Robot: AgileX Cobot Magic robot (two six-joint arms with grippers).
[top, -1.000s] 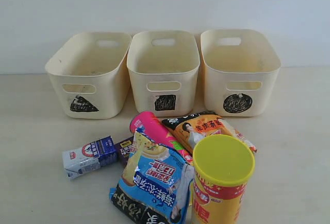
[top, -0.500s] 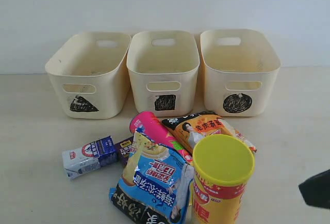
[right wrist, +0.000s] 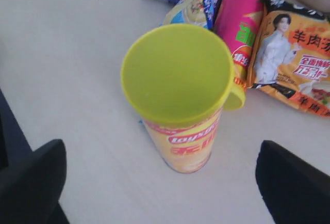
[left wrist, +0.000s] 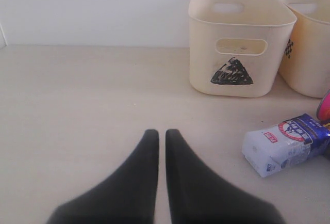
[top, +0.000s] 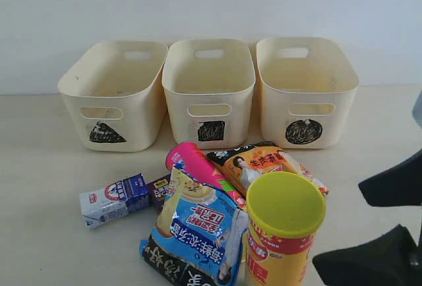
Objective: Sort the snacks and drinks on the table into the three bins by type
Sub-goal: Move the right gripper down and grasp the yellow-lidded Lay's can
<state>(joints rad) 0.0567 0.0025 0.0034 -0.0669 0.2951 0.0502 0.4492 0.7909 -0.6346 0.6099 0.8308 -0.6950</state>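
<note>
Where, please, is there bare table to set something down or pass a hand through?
Bare table lies left of the triangle bin and white-and-blue carton, and right of the circle bin, down to the open right gripper. Crowded: front centre, where blue-white bag, pink tube, orange bag and yellow-red tube are bunched.

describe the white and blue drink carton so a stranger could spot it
Find the leftmost bin, marked with a triangle. On the table in front of it, furthest left of everything, lies the white-and-blue carton. Its purple neighbour is smaller and darker.
</note>
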